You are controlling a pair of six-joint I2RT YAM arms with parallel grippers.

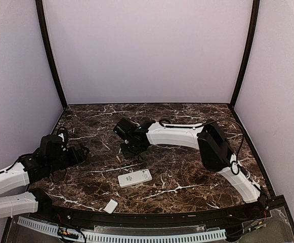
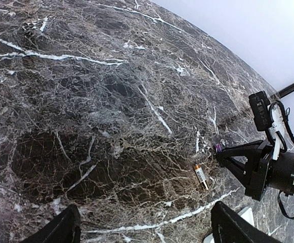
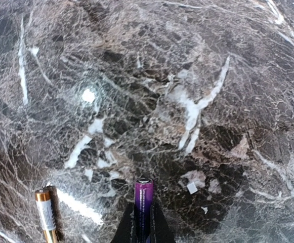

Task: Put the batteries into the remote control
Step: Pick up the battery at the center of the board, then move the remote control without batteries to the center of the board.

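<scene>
My right gripper (image 3: 142, 223) is shut on a dark purple battery (image 3: 143, 200), which sticks out forward between the fingers just above the marble table (image 1: 187, 167). In the top view that gripper (image 1: 131, 150) hangs over the middle of the table. A pale battery with a copper end (image 3: 46, 215) lies flat on the marble to its left, also seen as the pale battery (image 2: 201, 176) in the left wrist view. The white remote control (image 1: 135, 177) lies nearer the front edge. My left gripper (image 2: 147, 235) is open and empty, at the table's left side (image 1: 81, 152).
A small plain white cover plate (image 1: 111, 205) lies near the front edge, left of the remote. The right arm (image 1: 187, 135) stretches across the table from the right. White walls with dark corner posts close in the back and both sides.
</scene>
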